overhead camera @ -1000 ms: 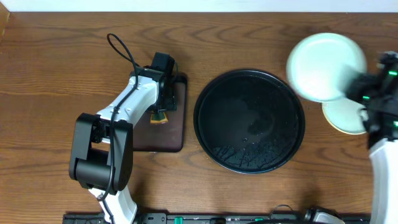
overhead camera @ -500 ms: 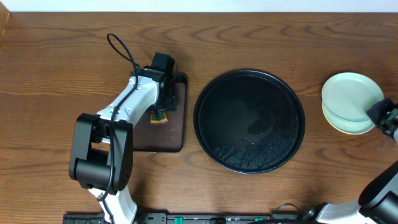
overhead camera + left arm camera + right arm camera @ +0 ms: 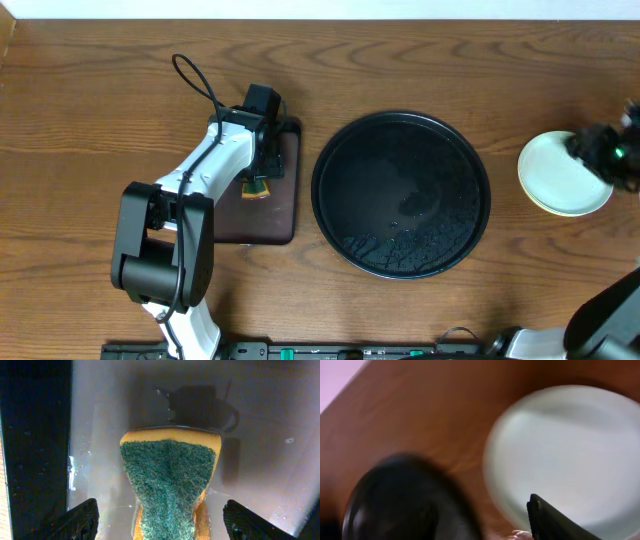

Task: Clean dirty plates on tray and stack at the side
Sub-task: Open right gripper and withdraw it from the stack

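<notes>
The round black tray (image 3: 400,118) lies mid-table with only wet streaks on it. To its right, the plates (image 3: 553,178) are stacked on the wood: a pale mint-white one on top, with a pale yellow rim (image 3: 562,209) showing beneath. My right gripper (image 3: 603,150) hovers over the stack's far right side, open and holding nothing. In the right wrist view one finger (image 3: 555,522) sits above the top plate (image 3: 570,445), and the tray (image 3: 405,500) is a dark blur. My left gripper (image 3: 160,512) is open, its jaws either side of a green-and-yellow sponge (image 3: 170,485).
The sponge (image 3: 257,188) rests on a small dark brown rectangular tray (image 3: 272,222) left of the black tray. The left arm (image 3: 190,180) stretches across the table's left part. The stack sits near the table's right edge.
My right gripper brought the mint-white plate down onto the stack, opened and let it go. The left arm and sponge have not moved.
</notes>
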